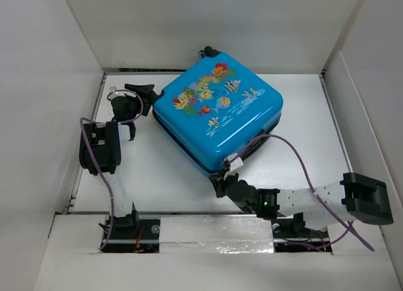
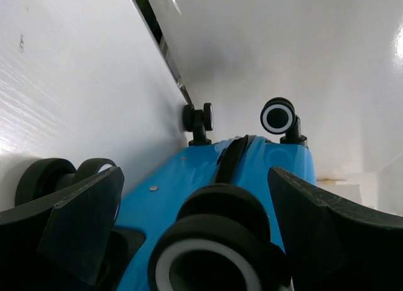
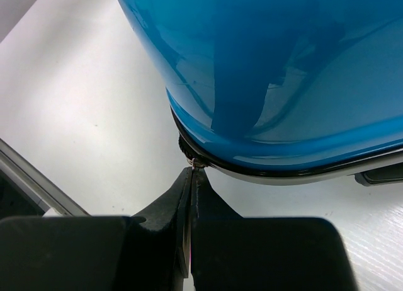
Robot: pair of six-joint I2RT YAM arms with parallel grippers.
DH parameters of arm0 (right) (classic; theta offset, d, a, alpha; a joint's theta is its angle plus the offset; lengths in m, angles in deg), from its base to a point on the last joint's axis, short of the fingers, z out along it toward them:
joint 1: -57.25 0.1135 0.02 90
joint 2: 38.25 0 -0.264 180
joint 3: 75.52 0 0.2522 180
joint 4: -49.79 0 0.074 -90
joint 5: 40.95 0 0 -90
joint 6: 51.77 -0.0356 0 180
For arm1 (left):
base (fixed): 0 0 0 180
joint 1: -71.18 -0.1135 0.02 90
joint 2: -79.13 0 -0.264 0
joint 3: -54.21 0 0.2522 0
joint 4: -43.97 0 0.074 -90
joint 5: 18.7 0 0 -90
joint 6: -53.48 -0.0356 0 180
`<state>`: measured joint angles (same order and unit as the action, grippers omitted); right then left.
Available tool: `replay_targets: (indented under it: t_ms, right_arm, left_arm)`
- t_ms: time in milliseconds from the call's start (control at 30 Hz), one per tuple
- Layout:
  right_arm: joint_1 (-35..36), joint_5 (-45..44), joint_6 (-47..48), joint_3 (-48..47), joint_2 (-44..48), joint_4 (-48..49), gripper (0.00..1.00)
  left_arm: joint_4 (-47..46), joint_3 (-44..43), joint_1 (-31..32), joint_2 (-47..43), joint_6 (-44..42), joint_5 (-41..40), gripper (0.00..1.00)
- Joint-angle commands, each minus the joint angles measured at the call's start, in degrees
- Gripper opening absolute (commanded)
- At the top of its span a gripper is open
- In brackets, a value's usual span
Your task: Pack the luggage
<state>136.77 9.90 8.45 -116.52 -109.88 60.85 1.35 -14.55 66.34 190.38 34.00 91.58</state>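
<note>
Closest to us in the left wrist view is a black-and-white wheel (image 2: 208, 253) of the luggage (image 1: 217, 111), which lies closed and flat, fish-print shell up, set cornerwise toward the back middle of the white table (image 1: 157, 171). We see the left gripper (image 2: 194, 171) spread wide, one finger on each side of that wheel. At the near corner the right gripper (image 3: 192, 174) is pressed together, its tips touching a small metal ring (image 3: 198, 162) on the dark seam; whether it pinches the ring we cannot tell.
</note>
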Motion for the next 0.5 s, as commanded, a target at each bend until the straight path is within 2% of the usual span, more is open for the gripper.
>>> replay_targets:
  t_ms: [0,67,167,233,267,300,367,433,467]
  right_arm:
    - [2.12,4.97,-1.33,-0.44,1.5,3.4,0.0]
    - [2.12,4.71,-1.42,-0.44,1.5,3.13,0.0]
    - [2.12,4.27,-1.51,-0.44,1.67,2.78,0.0]
    - [1.43,4.18,-1.68,-0.44,1.94,2.34,0.0]
    - [1.42,4.44,-1.68,-0.35,2.11,2.34,0.0]
    - [0.38,5.75,-1.6,-0.35,2.64,2.25,0.0]
    - [-2.17,7.77,-1.6,0.26,3.78,2.78,0.0]
    - [-5.06,10.15,-0.98,0.7,6.15,2.61,0.0]
    - [-6.13,10.85,-0.81,0.61,7.11,2.17,0.0]
  left_arm:
    - [-4.09,-2.12,1.14,0.03,1.46,1.52,0.99]
    - [-5.04,-2.83,1.76,0.73,2.25,2.23,0.99]
    - [-10.83,-1.6,1.77,0.47,5.15,2.14,0.91]
    - [-13.04,-0.99,1.77,-0.14,6.21,1.88,0.72]
    - [-15.49,-0.55,1.77,-0.93,6.56,1.62,0.6]
    - [-17.17,-0.02,1.77,-1.55,6.82,1.26,0.41]
    - [-21.81,1.65,1.77,-3.21,7.0,0.82,0.2]
    - [-23.42,4.36,0.29,-4.71,6.56,0.91,0.0]
    - [-24.38,5.86,-0.34,-6.98,6.12,0.47,0.0]
